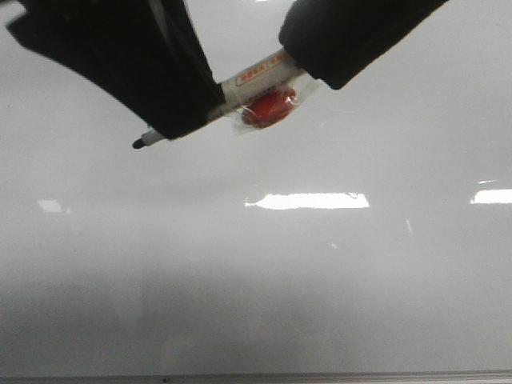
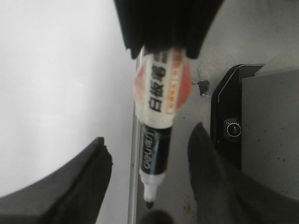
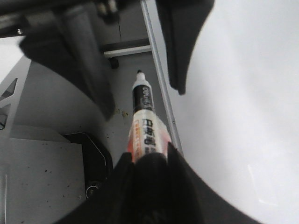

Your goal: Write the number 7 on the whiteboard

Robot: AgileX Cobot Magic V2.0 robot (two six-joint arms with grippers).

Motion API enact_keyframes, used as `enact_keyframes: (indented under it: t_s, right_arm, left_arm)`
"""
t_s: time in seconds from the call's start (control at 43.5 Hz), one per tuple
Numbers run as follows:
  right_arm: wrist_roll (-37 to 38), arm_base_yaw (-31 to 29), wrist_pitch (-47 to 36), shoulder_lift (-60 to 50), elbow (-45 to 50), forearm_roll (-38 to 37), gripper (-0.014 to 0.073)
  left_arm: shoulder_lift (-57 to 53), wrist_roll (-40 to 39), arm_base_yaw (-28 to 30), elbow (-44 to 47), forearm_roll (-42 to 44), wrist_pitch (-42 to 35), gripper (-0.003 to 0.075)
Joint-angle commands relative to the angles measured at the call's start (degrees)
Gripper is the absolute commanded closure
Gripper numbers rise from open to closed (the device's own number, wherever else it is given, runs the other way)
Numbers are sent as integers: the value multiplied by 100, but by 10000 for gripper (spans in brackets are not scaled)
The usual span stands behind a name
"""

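Front, left wrist and right wrist views at one moment. The large glossy pale grey-white whiteboard [image 1: 256, 304] fills nearly all of my front view. It lies flat under both arms, with its thin grey frame edge [image 1: 320, 376] along the near side. Its surface is smooth and shiny, darker toward the near edge. It carries bright white rectangular light reflections [image 1: 308, 200] across the middle.

The right claw [image 3: 149, 156] is clamped on the rear end of a white-barrelled marker pen with a black band and orange label print [image 3: 142, 116]. The pen's uncapped black tip [image 1: 138, 144] points toward the robot's left. In the front view, I see the tip held above the board and apart from its surface.

A small red round object wrapped in clear plastic [image 1: 268, 106] sits against the barrel just beside the right claw. I cannot tell what it is.

The left claw [image 2: 149, 133] stands with its two black fingers [image 2: 96, 163] apart, one on either side of the pen's front half. In the left wrist view, I see a gap between each finger and the barrel. In the front view, this claw hides the middle of the pen. In both wrist views, the pen lies roughly along the board's frame edge, with white board on one side and grey surface on the other.
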Motion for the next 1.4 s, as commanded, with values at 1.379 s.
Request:
enact_keyframes:
  t_s: [1.379]
  right_arm:
    - [4789,-563,-2815,1286,-1280,-2185,660]
  left_arm:
    - [-1988,-2191,633,415,800,-248,312]
